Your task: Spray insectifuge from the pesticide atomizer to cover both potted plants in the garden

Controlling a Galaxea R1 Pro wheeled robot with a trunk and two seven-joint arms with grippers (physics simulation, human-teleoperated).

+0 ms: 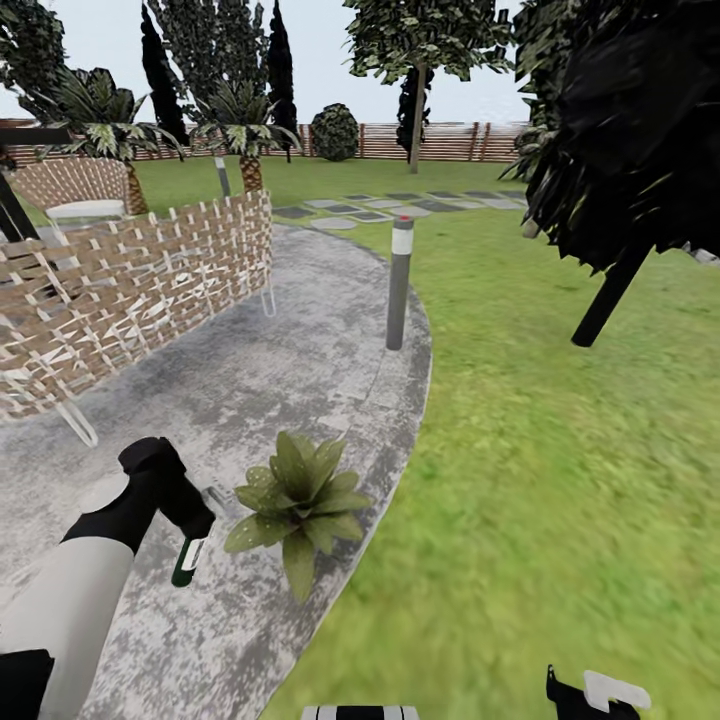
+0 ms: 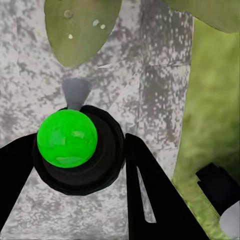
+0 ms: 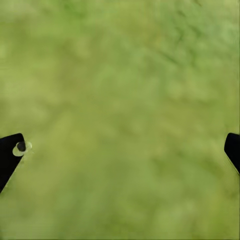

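**Spray bottle in hand, pointed at the first plant**

The spray bottle point(image 1: 188, 560) is gripped in the left gripper point(image 1: 190, 520), held upright over the stone patio point(image 1: 300, 340), just beside a potted plant point(image 1: 298, 497) at the patio's edge by the lawn point(image 1: 560, 450). So the pick-up looks done. Pale droplets speckle the leaves, which suggests spraying of this plant is under way; whether it is fully covered I cannot tell. A second potted plant is left to treat.

The head view gives the setting: a woven screen point(image 1: 140, 280), a grey post lamp point(image 1: 399, 285), palms and a wooden fence point(image 1: 440, 142) behind. The left wrist view shows what the head view does not: a bright green round top on the bottle point(image 2: 67, 138), black fingers point(image 2: 150, 195) closed against its dark collar, and a spotted leaf point(image 2: 80, 30) close ahead of it.

The right gripper point(image 3: 120, 150) hangs over grass with fingers spread wide, holding nothing.
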